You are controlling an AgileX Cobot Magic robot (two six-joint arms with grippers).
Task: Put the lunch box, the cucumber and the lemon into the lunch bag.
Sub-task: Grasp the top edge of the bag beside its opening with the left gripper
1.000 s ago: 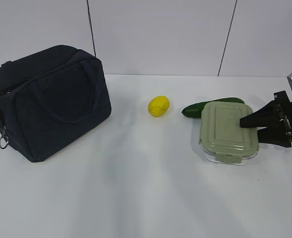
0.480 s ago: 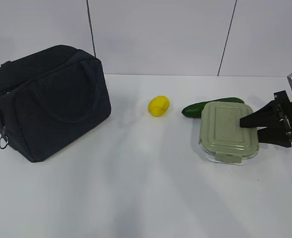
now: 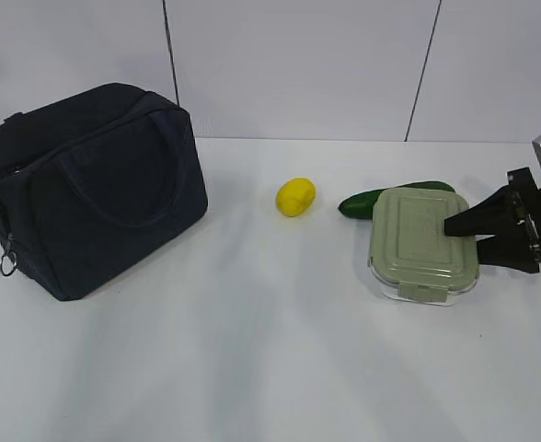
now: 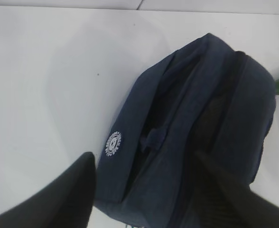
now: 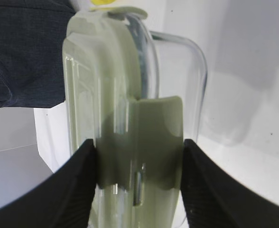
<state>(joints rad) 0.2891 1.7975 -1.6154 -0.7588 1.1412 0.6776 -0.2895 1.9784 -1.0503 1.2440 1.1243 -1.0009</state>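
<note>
The navy lunch bag [image 3: 96, 189] stands at the left with its handle hanging down against its side. In the middle of the table lies the yellow lemon [image 3: 295, 197]. The cucumber [image 3: 358, 203] rests just behind the lunch box [image 3: 418, 239] with the sage-green lid. My right gripper [image 3: 464, 236] comes in from the right and is shut on the box's right end. Up close, its fingers [image 5: 138, 145] press both sides of the side clip of the lunch box [image 5: 125, 95]. My left gripper [image 4: 144, 159] is open above one end of the lunch bag [image 4: 196, 123], holding nothing. It is outside the exterior view.
White table with a white panelled wall [image 3: 298, 64] behind. A metal ring pull [image 3: 7, 265] hangs at the bag's left end. The bag's round white logo [image 4: 113, 142] faces my left wrist camera. Bare tabletop [image 3: 252, 350] stretches across the front.
</note>
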